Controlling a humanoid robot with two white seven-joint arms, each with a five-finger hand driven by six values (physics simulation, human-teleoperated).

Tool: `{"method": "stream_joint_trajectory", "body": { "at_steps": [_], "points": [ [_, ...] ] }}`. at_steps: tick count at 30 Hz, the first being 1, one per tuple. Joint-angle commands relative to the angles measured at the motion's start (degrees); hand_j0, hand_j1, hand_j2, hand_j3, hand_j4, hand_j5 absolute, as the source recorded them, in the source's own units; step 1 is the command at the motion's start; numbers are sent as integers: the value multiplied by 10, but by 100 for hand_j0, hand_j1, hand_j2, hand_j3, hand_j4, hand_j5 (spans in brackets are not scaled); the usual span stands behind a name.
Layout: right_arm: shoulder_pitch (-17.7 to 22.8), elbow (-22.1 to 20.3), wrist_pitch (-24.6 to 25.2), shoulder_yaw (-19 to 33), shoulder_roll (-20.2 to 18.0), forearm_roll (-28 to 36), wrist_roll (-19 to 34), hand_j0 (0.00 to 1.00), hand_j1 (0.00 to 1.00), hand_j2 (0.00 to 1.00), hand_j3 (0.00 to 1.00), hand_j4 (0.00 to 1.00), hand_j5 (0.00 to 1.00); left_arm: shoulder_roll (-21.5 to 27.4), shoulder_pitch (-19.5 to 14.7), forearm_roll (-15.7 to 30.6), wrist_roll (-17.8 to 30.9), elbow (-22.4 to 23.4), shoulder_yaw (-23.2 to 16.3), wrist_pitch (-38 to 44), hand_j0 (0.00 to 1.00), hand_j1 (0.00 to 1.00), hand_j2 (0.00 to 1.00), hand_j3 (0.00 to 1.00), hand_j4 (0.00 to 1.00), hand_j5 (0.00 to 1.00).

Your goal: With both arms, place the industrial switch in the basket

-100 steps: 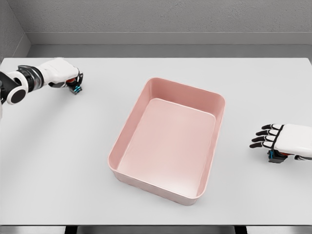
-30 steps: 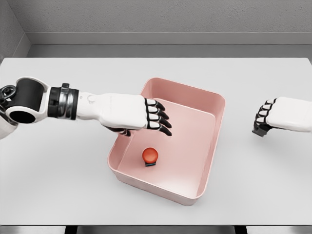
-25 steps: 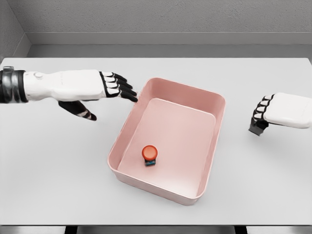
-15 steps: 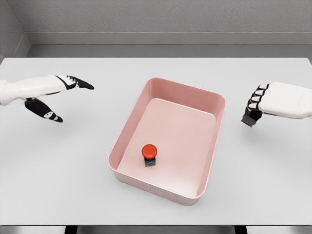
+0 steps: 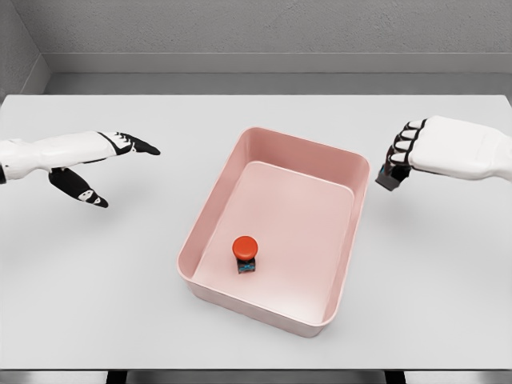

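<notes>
A red-capped industrial switch stands upright on the floor of the pink basket, near its front left corner. My left hand hovers over the table well left of the basket, fingers spread and holding nothing. My right hand hangs just right of the basket's far right corner, its fingers curled down around a dark block, a second switch that the hand mostly hides.
The grey table ends in a front edge near the bottom of the view. A grey wall runs along its far side.
The left hand let go of the red switch in the basket and drew back to the left. The right hand rose and moved left to the basket's right rim with its load.
</notes>
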State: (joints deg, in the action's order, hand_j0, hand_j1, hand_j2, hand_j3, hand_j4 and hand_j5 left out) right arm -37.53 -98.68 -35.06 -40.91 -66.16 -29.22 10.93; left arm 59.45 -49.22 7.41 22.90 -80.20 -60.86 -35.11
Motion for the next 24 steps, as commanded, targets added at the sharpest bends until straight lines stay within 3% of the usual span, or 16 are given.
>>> {"method": "stream_joint_trajectory", "body": {
  "at_steps": [1, 11, 24],
  "points": [
    [0, -4, 1, 0, 3, 7, -1, 54, 54, 54, 54, 54, 54, -2, 0, 4, 0, 0, 0, 1, 100, 100, 100, 100, 100, 100],
    [-14, -15, 1, 0, 24, 12, 0, 54, 54, 54, 54, 54, 54, -1, 4, 2, 0, 0, 0, 1, 100, 100, 100, 100, 100, 100],
    [-21, -16, 1, -1, 85, 12, 1, 54, 54, 54, 54, 54, 54, -3, 4, 1, 1, -1, -1, 1, 100, 100, 100, 100, 100, 100]
  ]
}}
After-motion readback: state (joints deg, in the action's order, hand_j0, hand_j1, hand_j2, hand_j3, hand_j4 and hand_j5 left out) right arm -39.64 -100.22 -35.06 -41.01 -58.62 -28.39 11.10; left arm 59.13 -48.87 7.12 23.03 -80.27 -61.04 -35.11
